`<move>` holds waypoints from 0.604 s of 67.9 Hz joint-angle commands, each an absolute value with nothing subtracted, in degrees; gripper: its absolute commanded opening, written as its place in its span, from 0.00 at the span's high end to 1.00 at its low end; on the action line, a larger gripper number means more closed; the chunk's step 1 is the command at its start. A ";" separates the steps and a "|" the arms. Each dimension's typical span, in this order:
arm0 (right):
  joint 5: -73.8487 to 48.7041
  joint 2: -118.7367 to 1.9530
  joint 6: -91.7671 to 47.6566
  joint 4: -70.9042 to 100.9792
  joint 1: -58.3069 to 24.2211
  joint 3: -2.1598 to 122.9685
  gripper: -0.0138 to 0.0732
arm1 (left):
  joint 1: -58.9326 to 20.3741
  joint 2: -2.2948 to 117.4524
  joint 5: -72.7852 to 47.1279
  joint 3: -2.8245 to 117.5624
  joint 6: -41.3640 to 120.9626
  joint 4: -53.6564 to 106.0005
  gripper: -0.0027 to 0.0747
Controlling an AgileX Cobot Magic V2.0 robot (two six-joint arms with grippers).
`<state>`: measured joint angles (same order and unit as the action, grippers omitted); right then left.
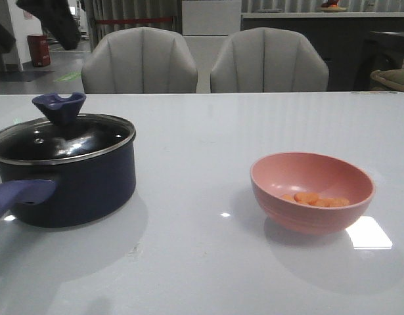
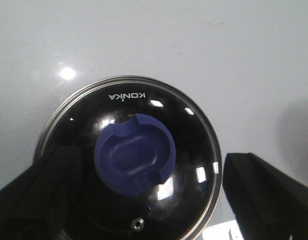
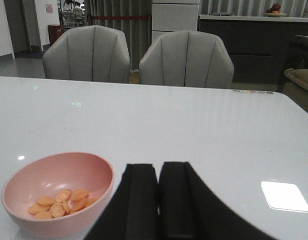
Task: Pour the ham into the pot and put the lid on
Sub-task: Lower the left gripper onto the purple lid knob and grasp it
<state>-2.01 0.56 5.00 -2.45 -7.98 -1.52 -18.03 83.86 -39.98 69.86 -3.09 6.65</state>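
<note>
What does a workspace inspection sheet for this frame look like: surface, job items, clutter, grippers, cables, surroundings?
Surface: white glossy table, light glare patches.
Pot: on the table's left side, handle toward the camera.
Lid: on the pot, knob up.
Ham: slices lying in the pink bowl, on the right side.
Clutter: nothing seen.
Left gripper: open, above the lid, fingers either side of the knob.
Right gripper: shut, empty, beside the bowl.
Cables: nothing seen.
Surroundings: two grey chairs behind the table.
</note>
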 commanded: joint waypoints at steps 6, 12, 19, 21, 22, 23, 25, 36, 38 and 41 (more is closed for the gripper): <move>3.08 1.68 4.66 -3.09 -7.73 -1.24 0.67 | -18.60 88.49 -42.96 78.19 -5.70 6.29 0.16; 3.08 1.68 4.66 -3.09 -7.73 -1.24 0.67 | -19.01 90.83 -45.02 80.12 -6.10 4.69 0.16; 3.08 1.68 4.66 -3.09 -7.73 -1.24 0.67 | -19.23 93.19 -46.54 81.43 -9.75 1.73 0.16; 3.08 1.68 4.66 -3.09 -7.73 -1.24 0.67 | -19.23 93.58 -46.67 81.50 -10.05 1.69 0.16; 3.08 1.68 4.66 -3.09 -7.73 -1.24 0.67 | -19.23 93.58 -46.67 81.50 -10.05 1.69 0.16; 3.08 1.68 4.66 -3.09 -7.73 -1.24 0.67 | -19.23 94.20 -46.79 81.57 -10.20 1.69 0.16; 3.08 1.68 4.66 -3.09 -7.73 -1.24 0.67 | -19.23 94.52 -47.01 81.83 -10.20 1.69 0.16; 3.08 1.73 4.66 -3.09 -7.73 -1.24 0.67 | -19.27 97.34 -48.87 83.07 -10.20 1.69 0.16; 3.08 1.73 4.66 -3.09 -7.73 -1.24 0.67 | -19.27 97.90 -49.39 83.18 -10.20 1.69 0.16; 3.08 1.73 4.66 -3.09 -7.73 -1.24 0.67 | -19.27 98.34 -49.52 83.34 -10.20 1.69 0.16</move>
